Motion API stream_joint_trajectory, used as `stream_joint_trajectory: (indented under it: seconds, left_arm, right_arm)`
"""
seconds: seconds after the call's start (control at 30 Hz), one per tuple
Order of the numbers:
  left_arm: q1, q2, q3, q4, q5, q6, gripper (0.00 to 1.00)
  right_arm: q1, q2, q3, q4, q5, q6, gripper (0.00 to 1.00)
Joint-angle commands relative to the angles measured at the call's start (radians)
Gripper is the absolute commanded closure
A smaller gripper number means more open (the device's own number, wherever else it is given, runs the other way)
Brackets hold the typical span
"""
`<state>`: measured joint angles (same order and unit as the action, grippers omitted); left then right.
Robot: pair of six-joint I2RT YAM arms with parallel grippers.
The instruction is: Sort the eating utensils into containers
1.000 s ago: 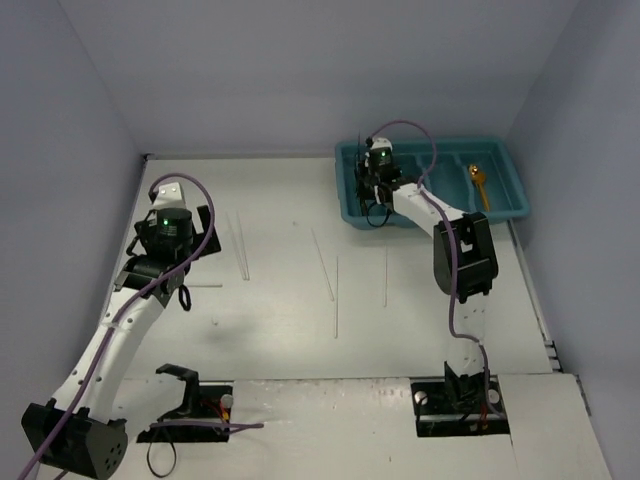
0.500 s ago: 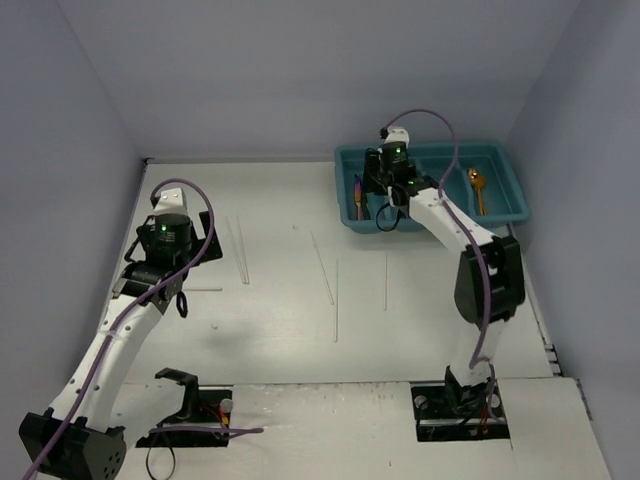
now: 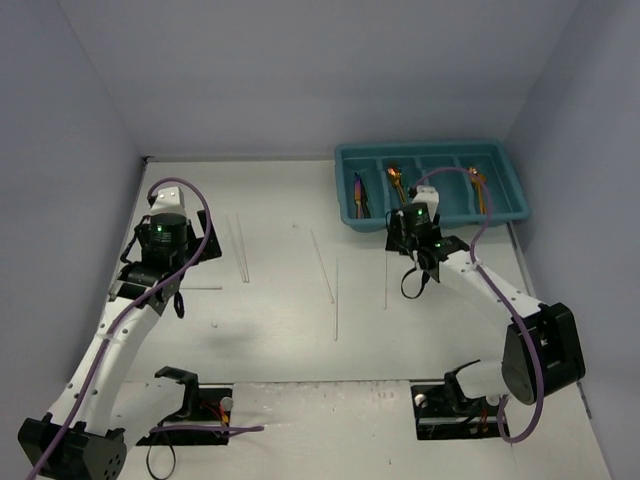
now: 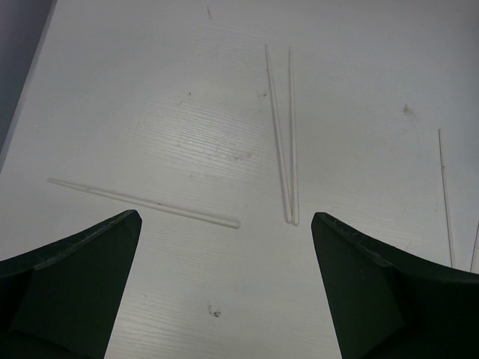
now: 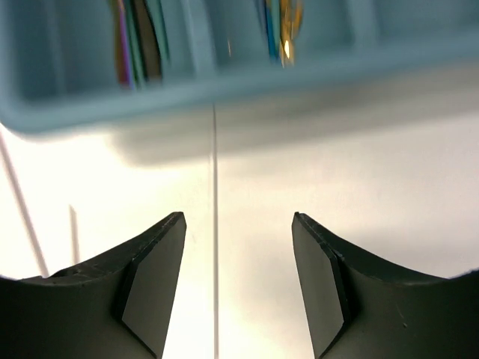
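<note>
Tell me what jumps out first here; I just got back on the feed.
The teal tray at the far right of the table stands out, with a few gold and purple utensils in its compartments. Thin white chopsticks lie scattered mid-table, faint against the pale top. The right gripper hangs open over one chopstick near the tray. The left gripper is open near a close-lying pair at the left.
</note>
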<state>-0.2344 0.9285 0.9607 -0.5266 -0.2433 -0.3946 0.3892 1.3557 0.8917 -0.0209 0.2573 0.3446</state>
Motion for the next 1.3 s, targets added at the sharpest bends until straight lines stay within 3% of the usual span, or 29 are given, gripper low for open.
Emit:
stream_joint_trajectory:
  seconds: [0.0,0.57,0.63,0.8,1.03,1.27]
  left_arm:
    - [0.010,0.011,0.018,0.037,0.000,0.000,0.03]
    - [0.017,0.016,0.007,0.040,0.001,-0.006,0.03]
    - [0.018,0.018,0.009,0.040,-0.001,-0.004,0.03]
    - [0.018,0.007,0.004,0.040,-0.005,-0.004,0.03]
    - [0.019,0.014,0.006,0.040,-0.001,-0.007,0.03]
    - [0.023,0.024,0.008,0.039,0.010,-0.010,0.03]
  right_arm:
    - [0.052,0.009,-0.075,0.024,0.019,0.132,0.44]
    - [0.091,0.259,-0.124,0.138,-0.011,0.243,0.61]
    - [0.094,0.278,-0.129,0.141,-0.004,0.247,0.66]
    - [0.100,0.302,-0.172,0.138,-0.015,0.240,1.00]
    - [0.214,0.141,-0.207,0.015,-0.020,0.224,1.00]
    - [0.347,-0.104,-0.104,-0.088,0.031,0.162,1.00]
